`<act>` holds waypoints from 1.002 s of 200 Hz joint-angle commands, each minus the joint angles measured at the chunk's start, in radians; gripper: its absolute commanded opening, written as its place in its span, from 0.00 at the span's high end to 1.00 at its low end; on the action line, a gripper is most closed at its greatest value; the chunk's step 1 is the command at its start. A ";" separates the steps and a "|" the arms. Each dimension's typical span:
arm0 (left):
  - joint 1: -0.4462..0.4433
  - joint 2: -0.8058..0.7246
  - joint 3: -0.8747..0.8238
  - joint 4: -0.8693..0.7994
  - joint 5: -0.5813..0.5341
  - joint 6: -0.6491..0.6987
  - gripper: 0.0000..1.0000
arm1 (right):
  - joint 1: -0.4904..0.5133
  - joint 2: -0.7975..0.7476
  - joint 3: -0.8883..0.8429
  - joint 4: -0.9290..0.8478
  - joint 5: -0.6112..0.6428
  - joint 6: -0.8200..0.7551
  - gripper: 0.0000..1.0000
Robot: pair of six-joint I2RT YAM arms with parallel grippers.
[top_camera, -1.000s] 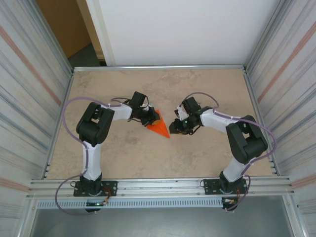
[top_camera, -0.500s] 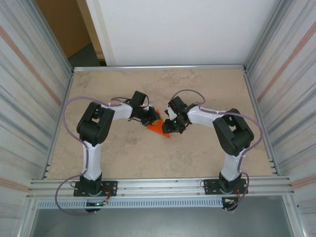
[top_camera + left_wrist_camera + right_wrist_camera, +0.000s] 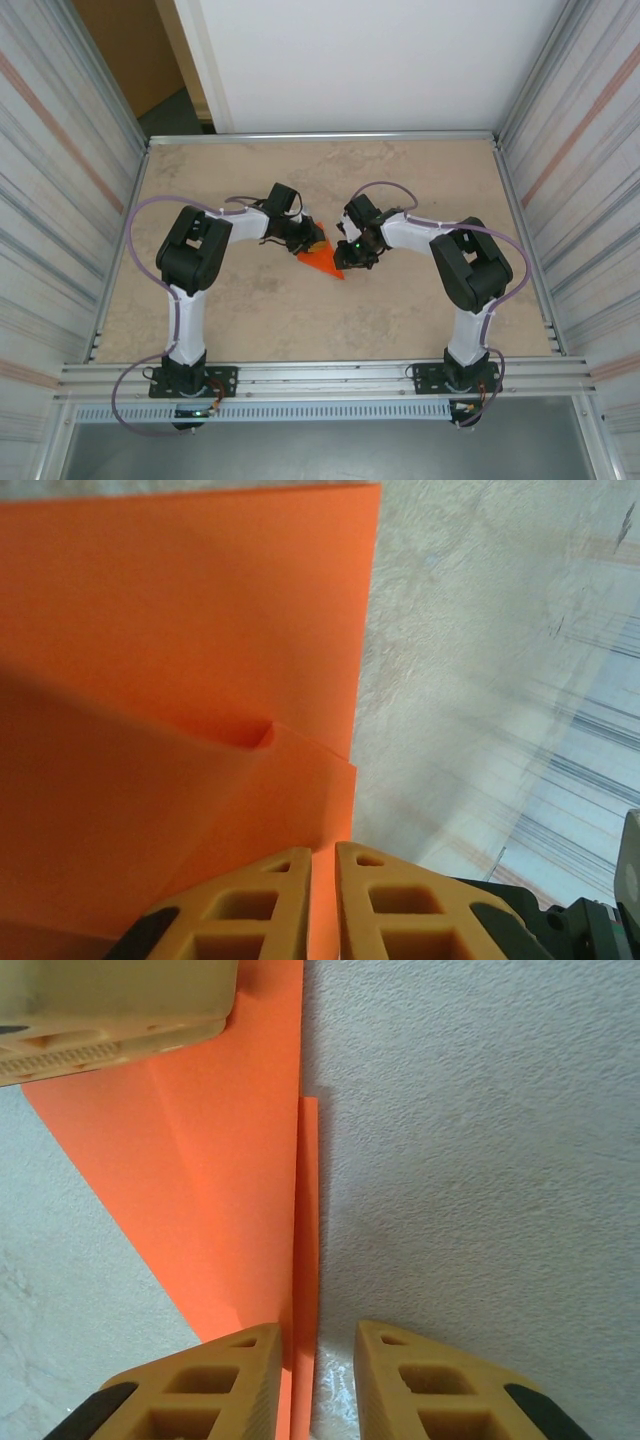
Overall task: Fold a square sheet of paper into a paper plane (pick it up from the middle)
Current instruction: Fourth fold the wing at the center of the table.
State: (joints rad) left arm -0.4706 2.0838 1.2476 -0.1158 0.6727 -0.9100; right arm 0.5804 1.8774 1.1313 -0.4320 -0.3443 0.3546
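The orange sheet of paper lies mid-table, folded into a pointed dart shape with its tip toward the near side. My left gripper is at its far left corner. In the left wrist view that gripper is slightly open over the paper, with orange filling the narrow slit between the fingers. My right gripper is at the paper's right edge. In the right wrist view it is open, and the paper's layered edge runs between the fingers, close to the left one.
The beige marbled table is bounded by corrugated metal walls on the left and right, and by a rail at the near edge. A yellow finger of the left gripper shows at the top of the right wrist view.
My right arm has swung left until its gripper reached the paper's right edge, and its jaws have narrowed. The left gripper and the paper have stayed about where they were.
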 commanded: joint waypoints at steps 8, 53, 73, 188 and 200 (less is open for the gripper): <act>0.006 0.083 -0.024 -0.142 -0.081 -0.012 0.85 | 0.004 0.046 0.006 -0.032 -0.023 -0.016 0.77; 0.006 0.086 -0.025 -0.148 -0.081 -0.012 0.87 | -0.018 -0.087 0.009 0.038 -0.017 0.032 0.78; 0.006 0.083 -0.026 -0.149 -0.081 -0.010 0.87 | -0.017 -0.116 -0.008 0.098 -0.024 0.047 0.79; 0.004 0.066 -0.024 -0.132 -0.069 -0.008 0.90 | -0.053 0.056 -0.027 0.205 -0.244 0.125 0.95; 0.004 0.058 -0.024 -0.123 -0.064 -0.008 0.90 | -0.057 0.069 -0.034 0.197 -0.235 0.126 0.95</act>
State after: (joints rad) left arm -0.4702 2.0892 1.2568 -0.1345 0.6727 -0.9138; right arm 0.5343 1.9186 1.1141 -0.2314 -0.5545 0.4603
